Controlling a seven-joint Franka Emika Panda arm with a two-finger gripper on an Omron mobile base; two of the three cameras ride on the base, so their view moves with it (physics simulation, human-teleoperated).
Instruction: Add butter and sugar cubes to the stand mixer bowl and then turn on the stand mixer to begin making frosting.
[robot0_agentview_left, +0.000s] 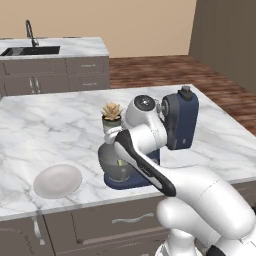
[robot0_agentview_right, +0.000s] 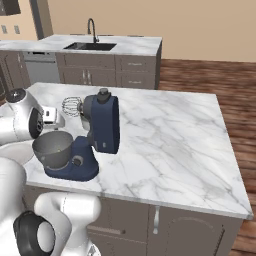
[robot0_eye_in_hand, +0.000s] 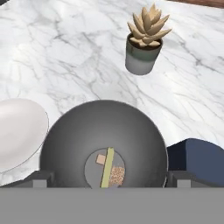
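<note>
The navy-blue stand mixer stands near the island's front edge with its head tilted up and its whisk raised. Its grey stand mixer bowl sits on the base. At the bottom of the bowl lies the pale butter stick, with one tan sugar cube on one side of it and another sugar cube on the other. My gripper hovers above the bowl, open, with nothing between its fingertips. The round side knob shows on the mixer's base.
A white plate lies left of the bowl, near the front edge of the marble island. A small potted succulent stands just behind the bowl. A second counter with a sink runs along the far wall.
</note>
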